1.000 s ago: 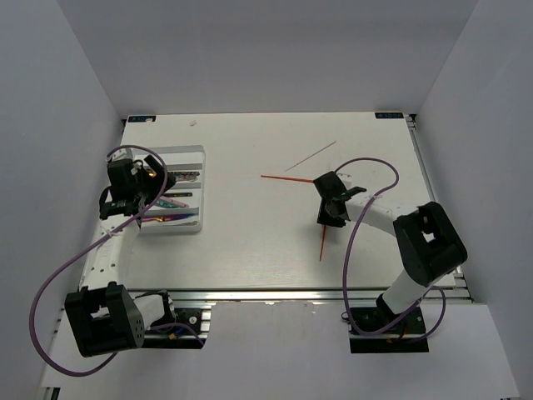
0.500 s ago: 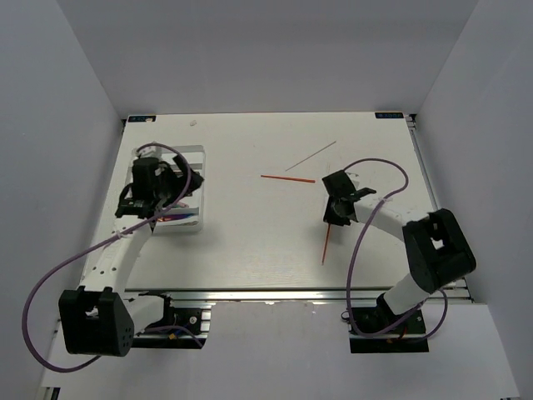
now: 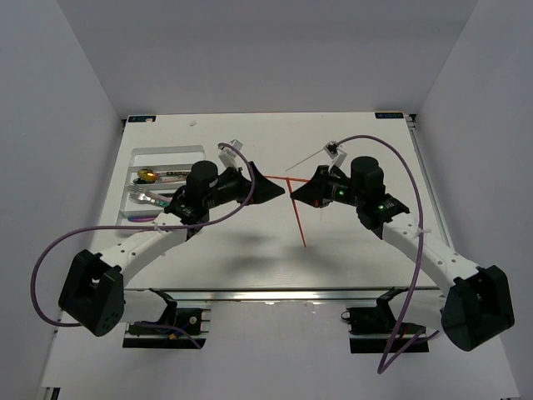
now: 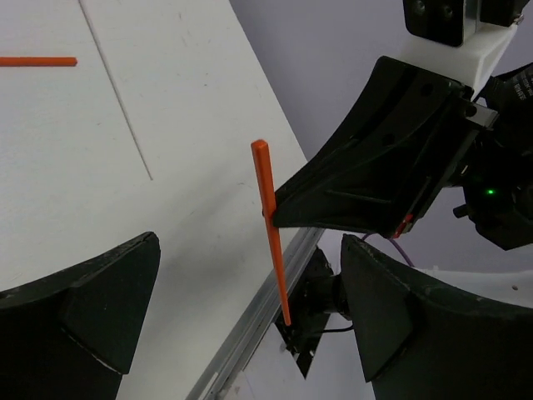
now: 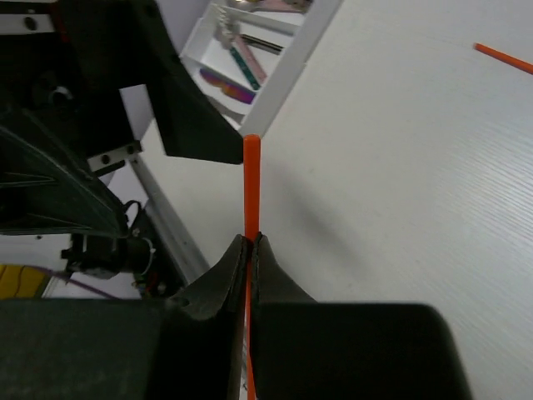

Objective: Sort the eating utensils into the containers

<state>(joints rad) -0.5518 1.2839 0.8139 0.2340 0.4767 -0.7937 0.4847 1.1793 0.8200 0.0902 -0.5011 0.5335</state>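
My right gripper (image 3: 300, 193) is shut on a thin red stick (image 3: 298, 218) and holds it above the table's middle, the stick hanging down toward the near edge. In the right wrist view the stick (image 5: 251, 183) runs up out of the closed gripper (image 5: 250, 242). My left gripper (image 3: 271, 190) is open and empty, facing the right gripper with its tips close to the stick's upper end. In the left wrist view the stick (image 4: 271, 225) stands beyond the open gripper (image 4: 248, 275). The white cutlery tray (image 3: 197, 152) at the left holds several utensils, with a gold-bowled spoon (image 3: 148, 175) among them.
A second red stick (image 4: 37, 61) lies on the table behind the grippers and also shows in the right wrist view (image 5: 504, 57). A thin clear stick (image 3: 315, 153) lies farther back. The tray's corner (image 5: 275, 79) shows past the left finger (image 5: 196, 125).
My right gripper has lifted the red stick off the table and swung toward the middle. My left arm has left the tray and reached to the middle, facing the right gripper.
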